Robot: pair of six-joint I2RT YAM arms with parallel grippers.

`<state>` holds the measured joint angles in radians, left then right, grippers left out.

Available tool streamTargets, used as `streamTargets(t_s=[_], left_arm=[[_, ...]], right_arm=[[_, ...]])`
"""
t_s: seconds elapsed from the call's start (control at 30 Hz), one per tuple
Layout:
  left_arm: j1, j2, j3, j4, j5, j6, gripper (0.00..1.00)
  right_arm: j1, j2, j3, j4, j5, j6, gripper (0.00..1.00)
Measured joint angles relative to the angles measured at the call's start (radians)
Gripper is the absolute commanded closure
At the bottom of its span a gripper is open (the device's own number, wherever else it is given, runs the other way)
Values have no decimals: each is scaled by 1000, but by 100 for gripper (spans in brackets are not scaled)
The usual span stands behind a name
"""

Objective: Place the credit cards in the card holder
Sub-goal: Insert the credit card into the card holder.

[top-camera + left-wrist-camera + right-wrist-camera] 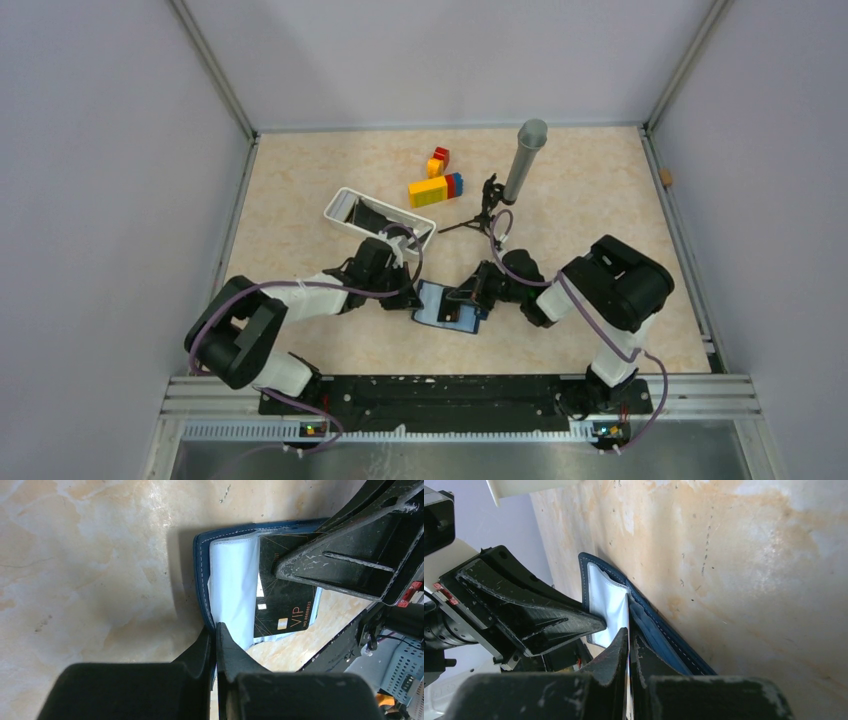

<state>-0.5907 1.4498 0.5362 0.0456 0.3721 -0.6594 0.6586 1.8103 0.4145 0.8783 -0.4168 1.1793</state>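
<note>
The navy card holder [442, 312] lies open on the table between both arms, its pale lining up. My left gripper [408, 296] is shut on the holder's navy edge [200, 580], as the left wrist view [215, 628] shows. My right gripper [468, 294] is shut on a black credit card [282, 605] marked VIP, with the card's far end over the pale lining. In the right wrist view [629, 634] the card shows edge-on between the fingers, next to the holder [664, 640]. More dark cards [366, 213] lie in the white tray.
The white tray [338, 203] stands behind the left gripper. Yellow, red and blue toy bricks [435, 186] lie at the back middle. A grey cylinder [525, 158] leans on a small black tripod [484, 213] behind the right gripper.
</note>
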Motion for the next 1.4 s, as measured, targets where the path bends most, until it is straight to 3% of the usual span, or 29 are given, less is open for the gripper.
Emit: streamTargets(t_s=[0.63,1.4], left_arm=[[22,3,0,3,9,-5,100],[40,18,-1,9,51,6,100]], right_arm=[[13,-72,-22,-86,65,14,100],[20,-25,11,-63,30,2,100]])
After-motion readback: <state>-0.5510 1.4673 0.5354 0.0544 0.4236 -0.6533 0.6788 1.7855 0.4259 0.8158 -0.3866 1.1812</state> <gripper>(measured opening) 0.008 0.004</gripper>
